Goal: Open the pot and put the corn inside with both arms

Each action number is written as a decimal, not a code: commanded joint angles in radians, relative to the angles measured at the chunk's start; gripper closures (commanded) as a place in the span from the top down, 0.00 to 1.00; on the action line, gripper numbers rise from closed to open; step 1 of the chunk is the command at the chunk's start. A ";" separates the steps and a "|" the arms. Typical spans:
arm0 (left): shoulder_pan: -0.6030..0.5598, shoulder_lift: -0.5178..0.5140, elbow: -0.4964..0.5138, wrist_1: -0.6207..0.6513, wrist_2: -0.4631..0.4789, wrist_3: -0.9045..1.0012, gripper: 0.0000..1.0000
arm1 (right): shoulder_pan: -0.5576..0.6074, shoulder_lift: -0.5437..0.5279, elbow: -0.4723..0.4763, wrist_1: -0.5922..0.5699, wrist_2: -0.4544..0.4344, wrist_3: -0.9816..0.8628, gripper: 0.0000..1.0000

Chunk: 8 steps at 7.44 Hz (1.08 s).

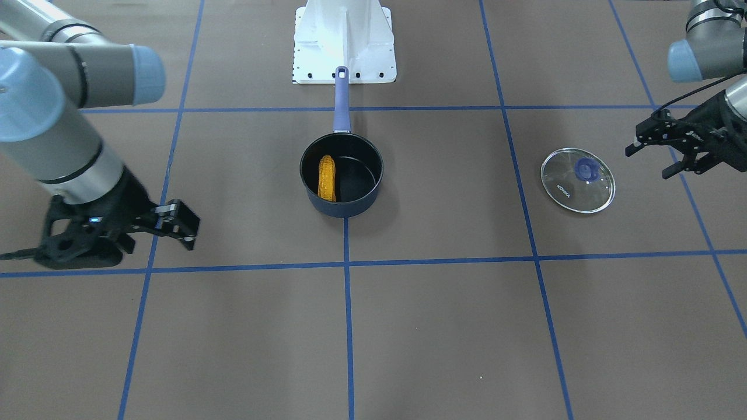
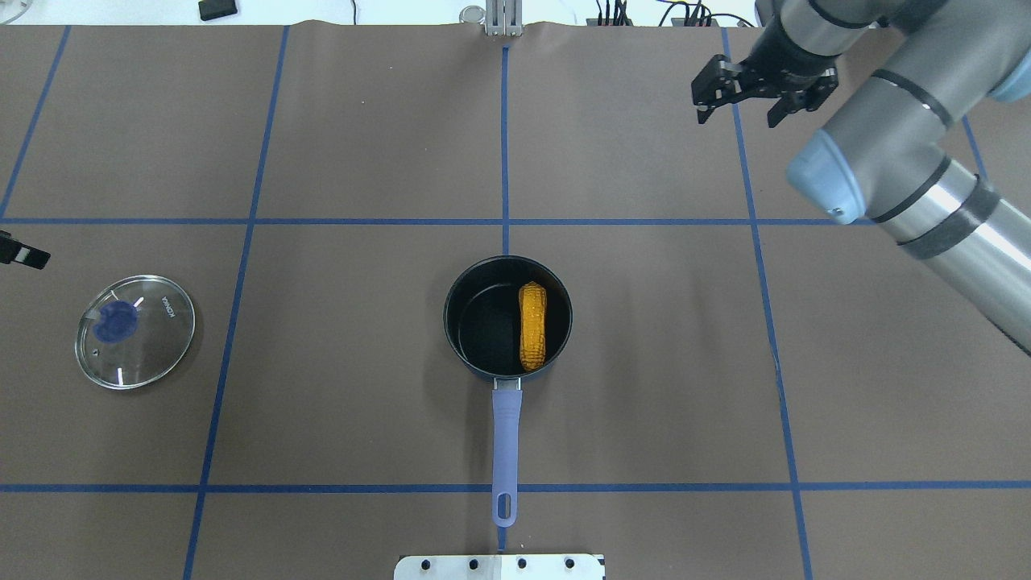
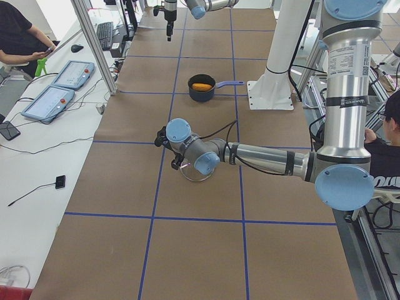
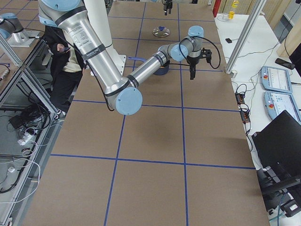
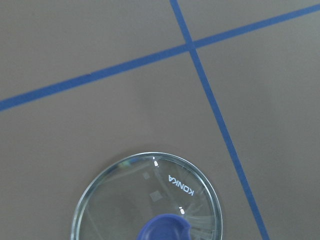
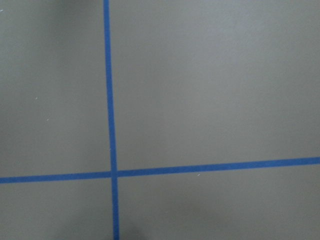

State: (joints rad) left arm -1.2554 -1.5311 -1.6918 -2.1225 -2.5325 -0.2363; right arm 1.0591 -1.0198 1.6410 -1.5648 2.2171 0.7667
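The pot (image 2: 471, 322) stands open at the table's middle, its purple-blue handle (image 2: 504, 451) pointing to the robot's base. The corn (image 2: 532, 325) lies inside it, against the wall; both also show in the front view, the pot (image 1: 365, 175) and the corn (image 1: 327, 178). The glass lid (image 2: 135, 331) lies flat on the table far to the pot's left, knob up, and shows in the left wrist view (image 5: 147, 200). My left gripper (image 1: 650, 158) is open and empty, just beyond the lid (image 1: 578, 180). My right gripper (image 2: 739, 117) is open and empty, far off at the table's back right.
The robot's white base plate (image 2: 499, 567) sits at the near edge behind the pot's handle. Blue tape lines (image 2: 505, 221) divide the brown table cover into squares. Operators and control tablets (image 3: 50, 103) are beside the table's far side.
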 commanded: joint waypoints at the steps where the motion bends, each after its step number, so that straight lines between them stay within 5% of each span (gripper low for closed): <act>1: -0.160 0.006 -0.003 0.189 -0.002 0.278 0.97 | 0.143 -0.124 0.003 0.011 0.105 -0.223 1.00; 5: -0.301 -0.004 -0.002 0.299 0.001 0.416 0.98 | 0.269 -0.299 0.033 0.034 0.107 -0.427 1.00; 8: -0.335 -0.001 0.007 0.300 0.008 0.417 0.98 | 0.341 -0.429 0.036 0.174 0.142 -0.463 1.00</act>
State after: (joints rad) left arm -1.5800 -1.5338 -1.6854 -1.8238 -2.5262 0.1801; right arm 1.3753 -1.3966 1.6778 -1.4546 2.3377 0.3174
